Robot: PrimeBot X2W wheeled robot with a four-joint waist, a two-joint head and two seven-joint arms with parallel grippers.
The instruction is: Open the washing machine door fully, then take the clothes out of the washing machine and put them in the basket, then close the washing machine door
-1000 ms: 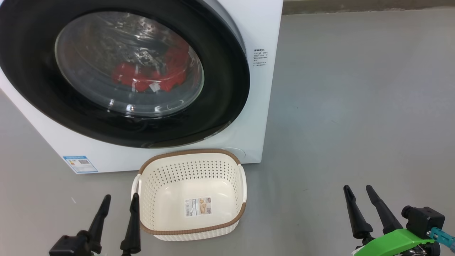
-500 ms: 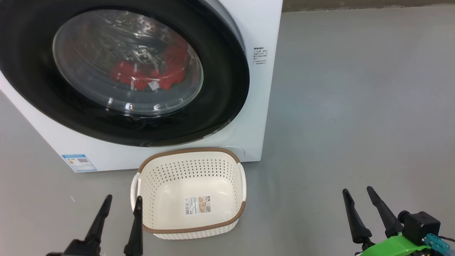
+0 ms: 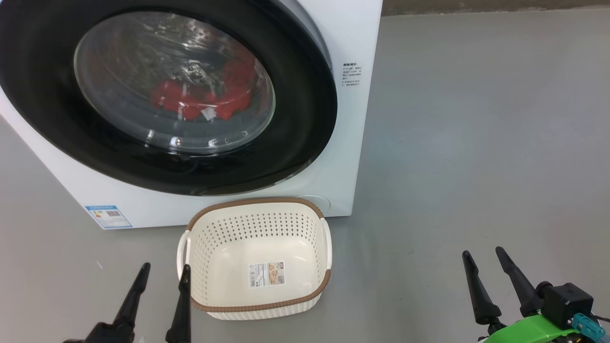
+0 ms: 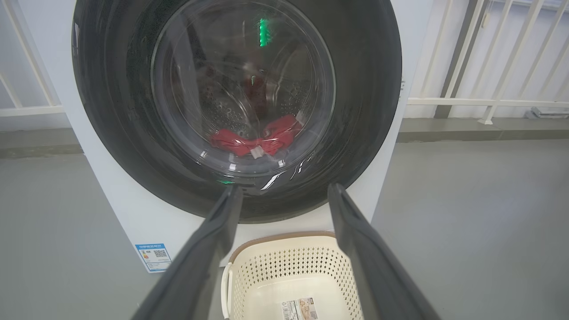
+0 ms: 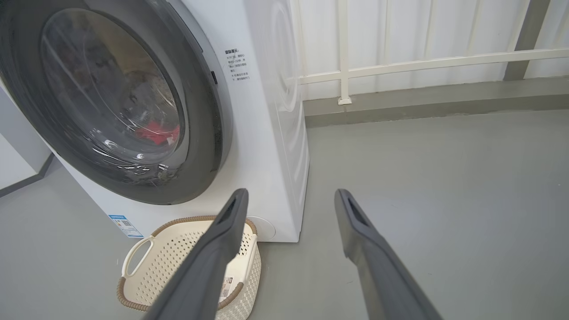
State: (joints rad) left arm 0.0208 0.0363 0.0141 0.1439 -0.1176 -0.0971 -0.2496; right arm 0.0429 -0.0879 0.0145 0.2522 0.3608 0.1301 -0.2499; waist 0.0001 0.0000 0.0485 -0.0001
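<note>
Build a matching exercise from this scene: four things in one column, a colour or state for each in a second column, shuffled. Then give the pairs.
Things:
1. washing machine door
2. clothes
3. basket
4. left gripper

Descriptions:
A. open, holding nothing
B. red, seen through the door
C. round, with a glossy black frame
D. cream and perforated, with a brown rim

Pairs: 1-C, 2-B, 3-D, 4-A
</note>
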